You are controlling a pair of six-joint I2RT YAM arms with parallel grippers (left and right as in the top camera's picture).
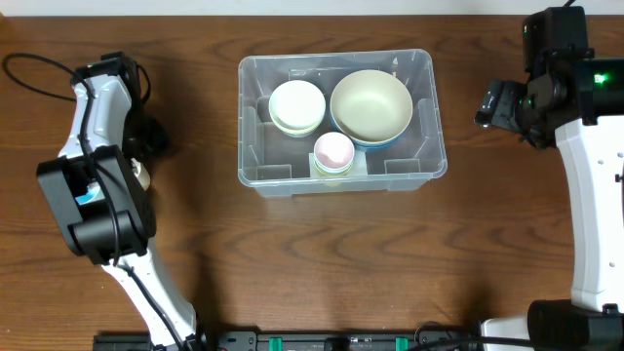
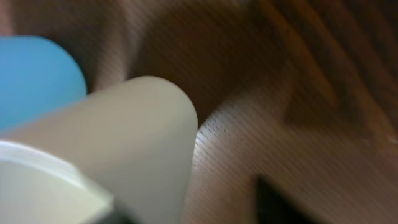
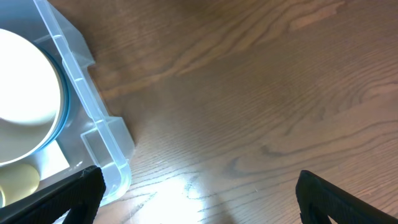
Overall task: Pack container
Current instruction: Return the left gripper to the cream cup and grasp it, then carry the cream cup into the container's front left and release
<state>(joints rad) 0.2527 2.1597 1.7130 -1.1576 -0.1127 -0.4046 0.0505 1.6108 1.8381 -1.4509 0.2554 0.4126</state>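
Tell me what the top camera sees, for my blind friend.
A clear container on a wooden table holds a big cream bowl, a stack of pale bowls and a small pink cup. The left arm and right arm flank it.

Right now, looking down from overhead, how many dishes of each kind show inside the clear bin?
large bowl: 2
medium bowl: at least 2
small cup: at least 2
Total: at least 6 showing in the container. The overhead view does not show how many others are nested underneath.
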